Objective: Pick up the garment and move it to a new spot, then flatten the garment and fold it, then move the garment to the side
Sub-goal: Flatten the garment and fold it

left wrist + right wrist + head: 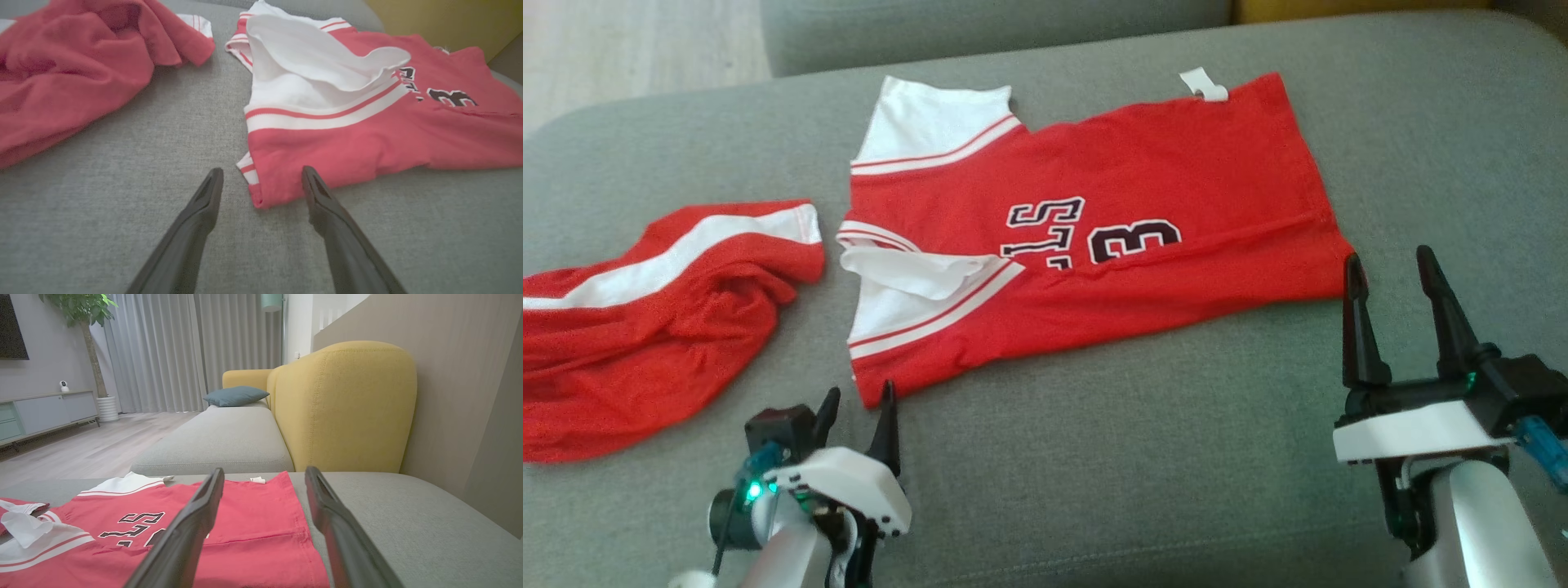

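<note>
Right, the jersey point(1094, 237) lies spread on the grey seat point(1094, 474), sleeves toward your left, hem toward your right. It looks doubled along its near edge, since the black print is cut off there. A second red piece point(645, 343) sits bunched further left, just apart from it; leave that alone.

The left gripper point(859, 390) is wide open and holds nothing. In the left wrist view its fingers straddle the jersey's near left corner, and whether they touch it is hard to tell. The right gripper point(1388, 255) is also wide open and empty, with its tips just beside the near hem corner.

Handling, as a judgement: the cloth is thin, light and limp, with no stiffness at all. It will likely sag and drape from wherever you pinch it, and the middle will drag on the seat if you lift low. The seat fabric looks grippy, so sliding may wrinkle it.

Take hold at the two near corners, one per gripper. Pinch deep enough to catch every layer, or the top one may peel away. The white sleeve flap point(915, 273) is loose and turned over; expect it to flop. Avoid grabbing mid-panel, which would only bunch it.
</note>
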